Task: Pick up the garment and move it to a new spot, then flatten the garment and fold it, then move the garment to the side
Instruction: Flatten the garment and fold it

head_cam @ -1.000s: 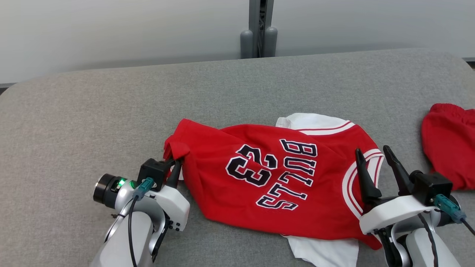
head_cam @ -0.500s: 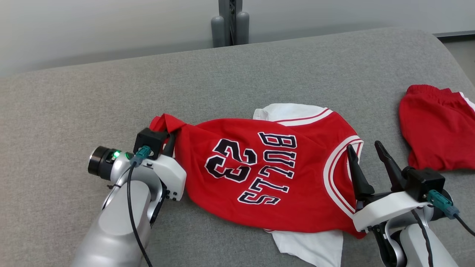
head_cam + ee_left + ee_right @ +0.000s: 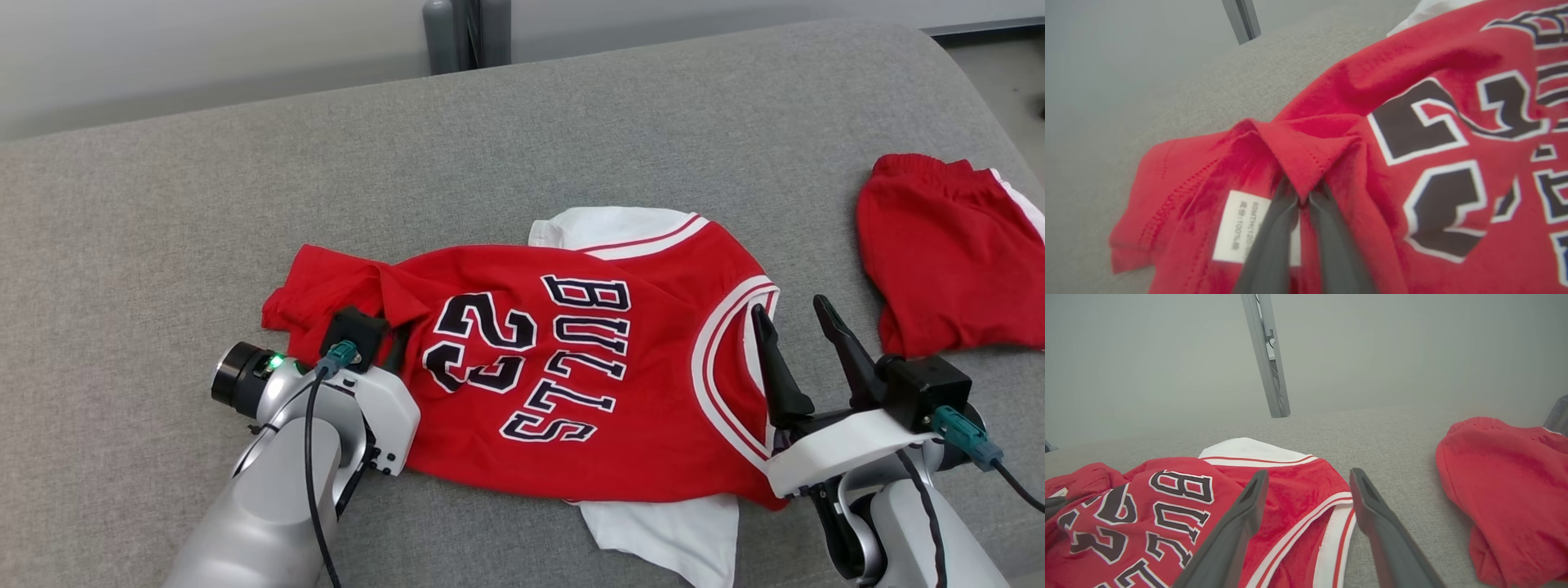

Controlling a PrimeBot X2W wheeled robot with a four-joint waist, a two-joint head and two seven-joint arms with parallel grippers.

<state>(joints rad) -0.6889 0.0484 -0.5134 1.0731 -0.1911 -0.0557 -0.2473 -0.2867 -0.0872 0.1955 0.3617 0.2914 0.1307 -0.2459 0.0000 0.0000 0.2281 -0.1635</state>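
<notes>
The garment point(image 3: 571, 367) is a red "BULLS 23" jersey with white trim, lying mostly flat on the grey padded table point(image 3: 163, 204) over a white layer. My left gripper point(image 3: 390, 343) is at its left hem. In the left wrist view, the narrow jaws of the left gripper point(image 3: 1300, 200) pinch a fold of the red hem point(image 3: 1306, 163) beside a white care label point(image 3: 1237, 224). My right gripper point(image 3: 790, 309) hovers open over the white-striped armhole at the jersey's right end. The right wrist view shows that gripper point(image 3: 1309, 473) with nothing between its fingers and the garment point(image 3: 1167, 506) below.
Red shorts point(image 3: 947, 253) lie crumpled at the right of the table, also shown as shorts point(image 3: 1506, 490) to the right of my right gripper. A grey post point(image 3: 465, 33) stands behind the table's far edge. Floor shows past the table's right corner.
The camera has shifted, so the whole scene has slid left. The raised left hem has dropped and spread on the table, with my left gripper lower at it. The right gripper stays open.
</notes>
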